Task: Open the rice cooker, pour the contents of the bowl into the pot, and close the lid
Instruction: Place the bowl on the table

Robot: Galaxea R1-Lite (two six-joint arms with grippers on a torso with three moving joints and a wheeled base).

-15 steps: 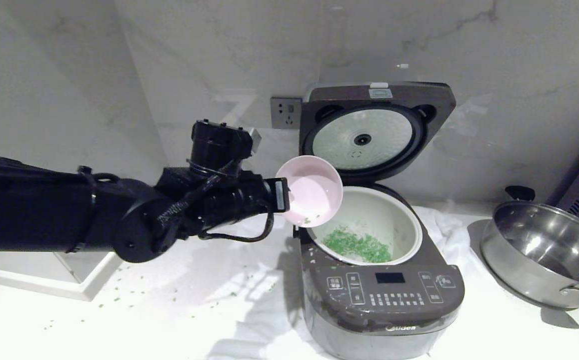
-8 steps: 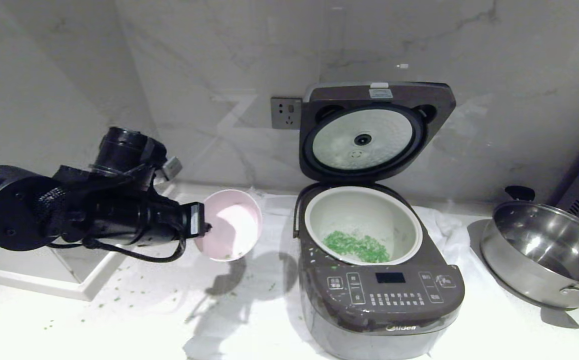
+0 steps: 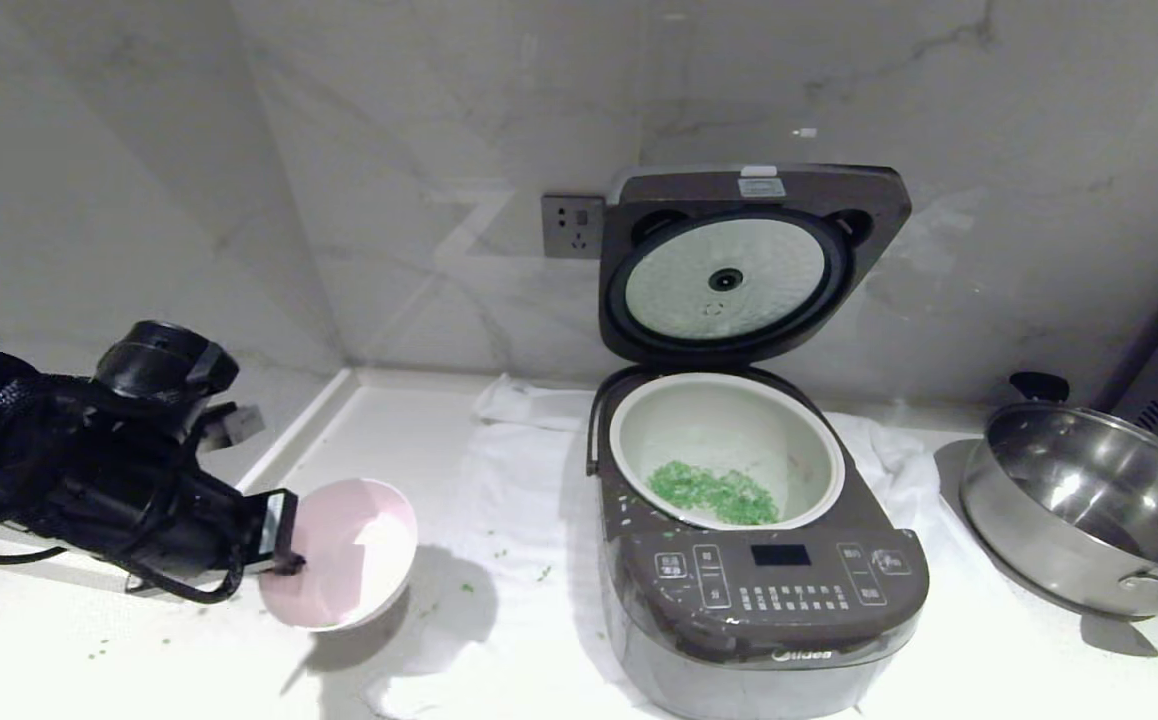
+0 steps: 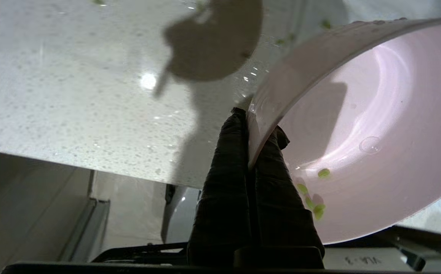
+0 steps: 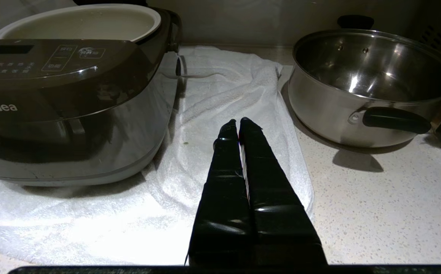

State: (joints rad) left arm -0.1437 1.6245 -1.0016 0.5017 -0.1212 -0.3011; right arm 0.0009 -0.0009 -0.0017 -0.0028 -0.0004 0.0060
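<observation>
**Bowl held low, left of the open cooker**

Left gripper (image 3: 284,540) pinches the pink bowl's (image 3: 344,565) rim, tilted just above the surface (image 3: 989,660); its base is hidden; green contents (image 3: 714,492) lie in the pot (image 3: 819,445); lid (image 3: 749,265) upright; right gripper (image 5: 238,123) clenched, empty.

Glossy rice cooker (image 5: 72,99) on nubby white towel (image 5: 228,95), polished steel pan (image 5: 369,83), seemingly smooth-glazed bowl (image 4: 357,125).

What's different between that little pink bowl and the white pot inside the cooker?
The bowl is small, pink outside, tilted in the left gripper; the pot is larger, pale, seated level in the rice cooker. The pot holds a heap of green bits; the bowl keeps only a few. Both are round and open-topped.
</observation>
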